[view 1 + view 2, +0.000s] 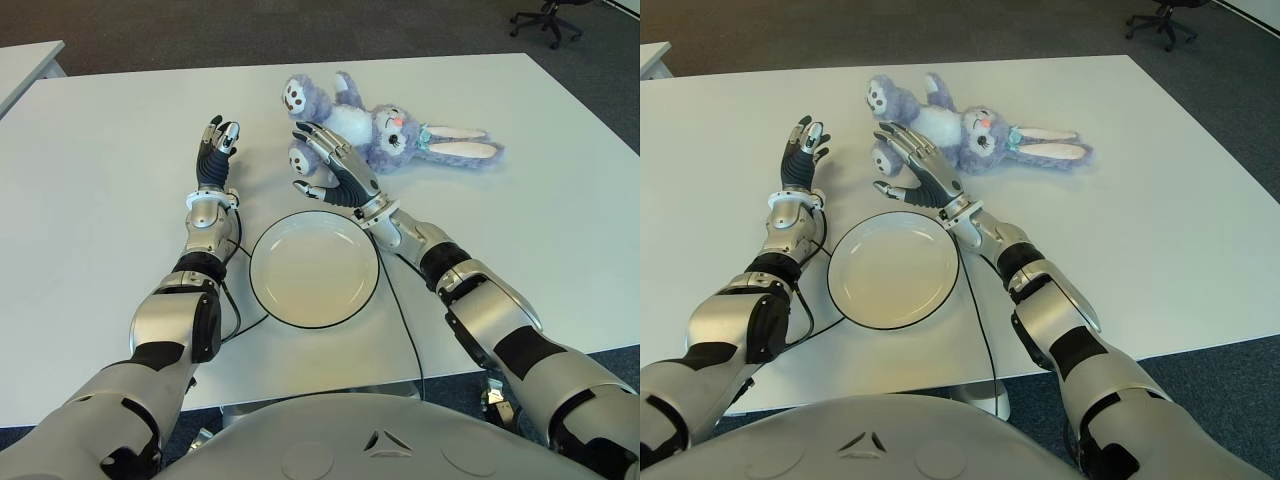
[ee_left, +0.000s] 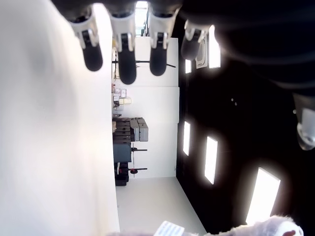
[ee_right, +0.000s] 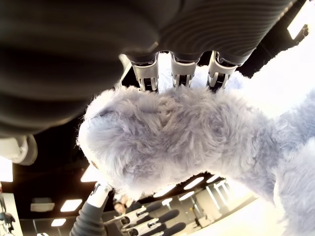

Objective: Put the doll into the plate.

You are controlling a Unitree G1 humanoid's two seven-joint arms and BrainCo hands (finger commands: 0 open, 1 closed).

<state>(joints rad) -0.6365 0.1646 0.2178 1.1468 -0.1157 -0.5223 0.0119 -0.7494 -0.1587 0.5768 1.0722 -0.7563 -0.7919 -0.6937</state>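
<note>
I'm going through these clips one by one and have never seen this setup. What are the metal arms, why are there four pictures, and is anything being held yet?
This is a humanoid robot seen from its own cameras. Two pictures come from its head, looking down at the white table; two come from cameras on its wrists, very close to the fingers. On the table lie a purple plush rabbit doll and an empty white plate nearer the robot. The right hand is open over one of the doll's legs, fingers extended along it, not closed. The left hand shows left of the doll, fingers spread, holding nothing. So the doll is not yet picked up.
</note>
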